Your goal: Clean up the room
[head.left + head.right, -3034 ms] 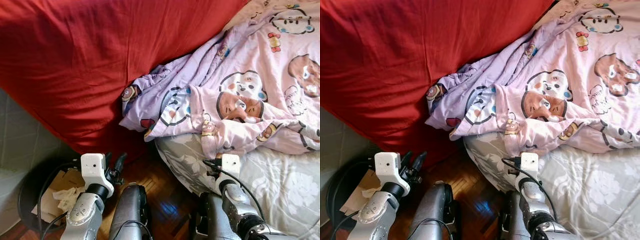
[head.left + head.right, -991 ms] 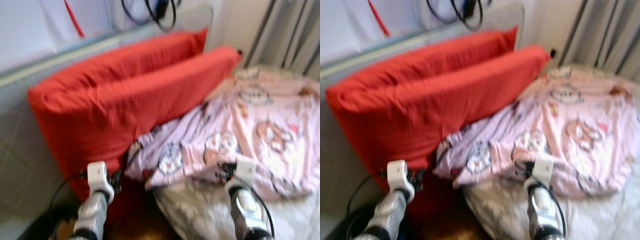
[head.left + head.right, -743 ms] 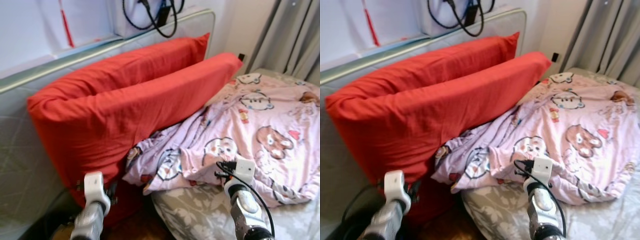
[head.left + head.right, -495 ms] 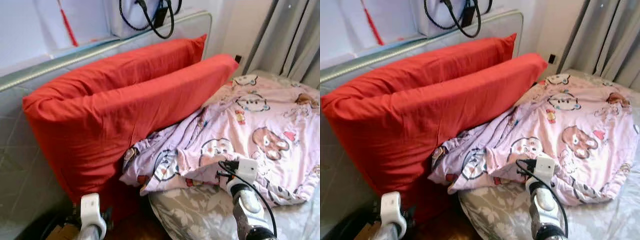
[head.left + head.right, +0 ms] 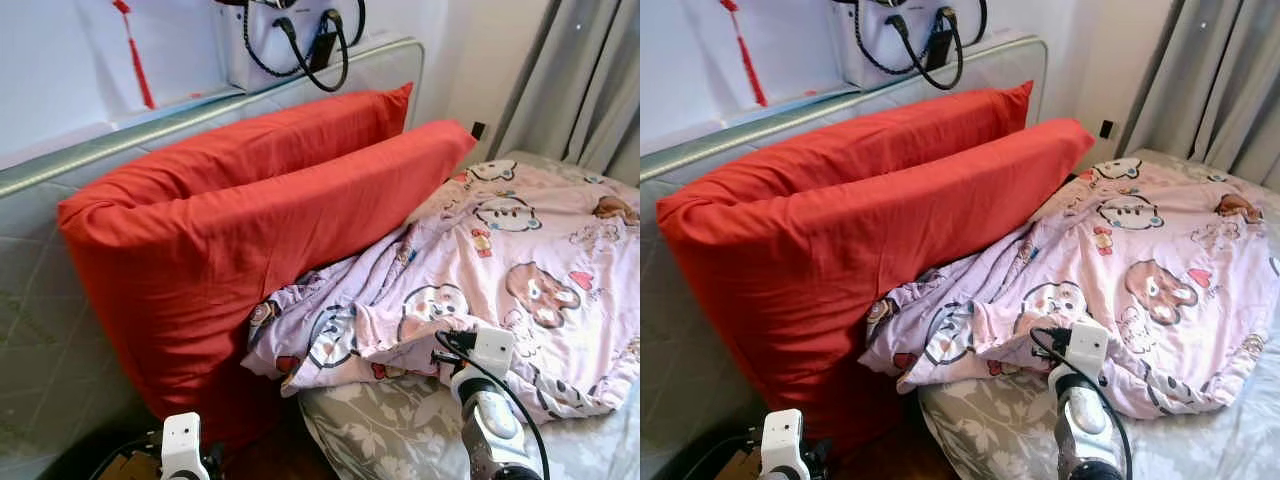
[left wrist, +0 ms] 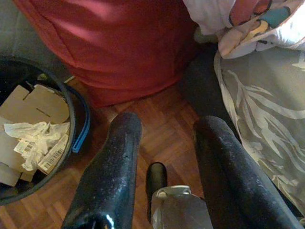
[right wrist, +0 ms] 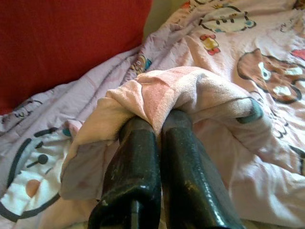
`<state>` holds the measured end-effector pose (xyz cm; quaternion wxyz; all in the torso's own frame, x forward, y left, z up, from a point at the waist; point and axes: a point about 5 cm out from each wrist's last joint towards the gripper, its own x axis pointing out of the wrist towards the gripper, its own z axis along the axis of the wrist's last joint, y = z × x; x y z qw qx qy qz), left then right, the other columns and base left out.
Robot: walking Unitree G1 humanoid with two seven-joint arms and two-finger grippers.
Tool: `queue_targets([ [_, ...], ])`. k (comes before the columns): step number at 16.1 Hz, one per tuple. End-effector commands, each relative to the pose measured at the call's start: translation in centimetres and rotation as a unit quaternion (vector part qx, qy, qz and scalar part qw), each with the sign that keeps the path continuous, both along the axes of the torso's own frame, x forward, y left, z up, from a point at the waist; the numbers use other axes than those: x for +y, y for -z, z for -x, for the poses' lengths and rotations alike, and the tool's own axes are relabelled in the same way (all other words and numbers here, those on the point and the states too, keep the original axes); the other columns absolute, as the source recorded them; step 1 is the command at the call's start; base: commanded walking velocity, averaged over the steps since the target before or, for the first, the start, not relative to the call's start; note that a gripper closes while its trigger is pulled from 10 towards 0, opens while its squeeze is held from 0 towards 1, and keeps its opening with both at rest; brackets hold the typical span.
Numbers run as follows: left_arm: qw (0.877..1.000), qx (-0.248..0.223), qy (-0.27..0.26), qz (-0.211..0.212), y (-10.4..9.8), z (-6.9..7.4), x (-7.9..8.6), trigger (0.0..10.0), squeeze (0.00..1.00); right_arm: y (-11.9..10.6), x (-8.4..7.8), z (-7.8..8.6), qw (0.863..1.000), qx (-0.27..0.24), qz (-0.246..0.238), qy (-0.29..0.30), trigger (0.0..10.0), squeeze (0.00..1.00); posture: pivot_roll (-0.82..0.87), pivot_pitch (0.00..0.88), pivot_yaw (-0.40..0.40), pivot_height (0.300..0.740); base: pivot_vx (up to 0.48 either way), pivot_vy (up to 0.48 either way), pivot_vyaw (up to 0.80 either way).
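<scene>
From the head cameras I see a bed with a large folded red cushion [image 5: 250, 220] propped against a padded headboard [image 5: 60, 330], filling the left and centre of the frame. A pink blanket [image 5: 520, 250] printed with cartoon animals lies rumpled across the right side, its near corner bunched against the red cushion, over a grey floral sheet [image 5: 370, 430]. My right gripper [image 7: 159, 131] sits at lower centre-right, at the blanket's near edge; in its wrist view the two fingers are pressed together with a fold of the pink fabric pinched between them, the cloth draping over both tips. My left gripper [image 6: 164, 136] is low at the bottom left, beside the bed; its wrist view shows the fingers spread wide with nothing between them, hanging over a wood parquet floor [image 6: 157, 114]. Near it on the floor stands a dark bin [image 6: 71, 119] with cardboard and crumpled paper [image 6: 28, 136] inside, just beside the base of the red cushion. At the top of the frame a white bag [image 5: 280, 40] with black handles rests on the ledge behind the headboard, and grey curtains [image 5: 590, 80] hang at upper right.
</scene>
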<state>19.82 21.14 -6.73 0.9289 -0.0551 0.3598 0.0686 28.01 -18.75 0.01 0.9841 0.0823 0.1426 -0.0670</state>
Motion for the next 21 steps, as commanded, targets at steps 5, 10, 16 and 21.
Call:
queue_targets([
  [5, 1.000, 0.017, 0.008, 0.000, 0.30, 0.46, 0.17, 10.0, 0.00, -0.38, 0.43, -0.35, 1.000, -0.010, -0.003, -0.001, 10.0, 0.00, 0.03, 0.000, -0.004, 0.740, 0.000, 0.000, 0.00],
  [10, 1.000, 0.028, 0.012, 0.001, 0.63, 1.00, 0.03, 10.0, 0.00, -0.40, 0.38, -0.40, 1.000, -0.009, -0.002, 0.001, 10.0, 0.00, 0.03, 0.000, -0.004, 0.740, 0.000, 0.000, 0.00],
  [16, 0.999, 0.029, 0.033, -0.003, 0.60, 0.72, -0.54, 10.0, 0.00, -0.44, 0.04, -0.49, 1.000, -0.005, -0.001, 0.013, 10.0, 0.00, 0.04, 0.000, 0.002, 0.740, 0.000, 0.000, 0.00],
  [21, 0.999, 0.033, 0.041, -0.006, 0.70, 0.86, -0.65, 10.0, 0.00, -0.17, 0.17, -0.36, 1.000, 0.006, 0.002, 0.010, 10.0, 0.00, 0.04, 0.000, 0.002, 0.740, 0.000, 0.000, 0.00],
])
